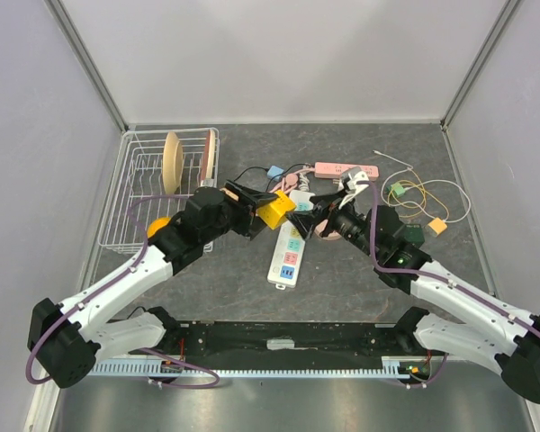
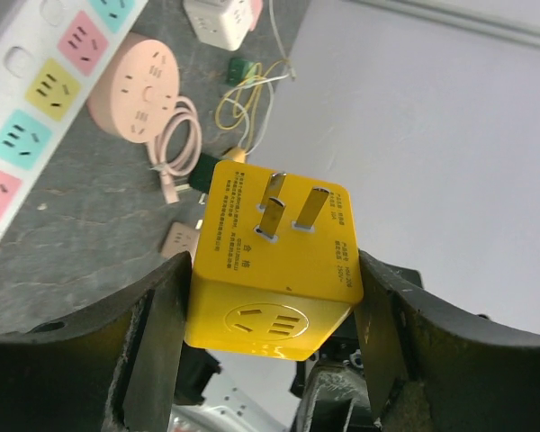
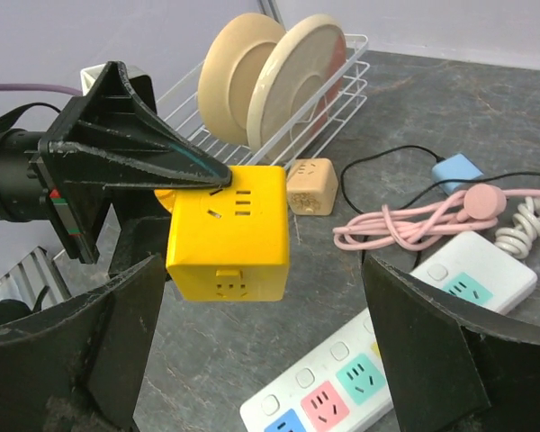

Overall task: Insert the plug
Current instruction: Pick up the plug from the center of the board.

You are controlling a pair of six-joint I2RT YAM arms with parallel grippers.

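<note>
Rack at 10 o'clock on the table; loose cables at 2 o'clock; white strip at centre. Yellow plug is raised above the strip's far end, clamped between my left fingers. My right fingers stand wide apart, facing the plug from 3 o'clock. Both arms reach inward.

A robot test cell in a lab: plain grey panel walls in aluminium framing enclose a dark tabletop. Staged props surround the white power strip: wire dish rack left of it, pink cable beyond it, black arm-mounting rail nearer than it.
</note>
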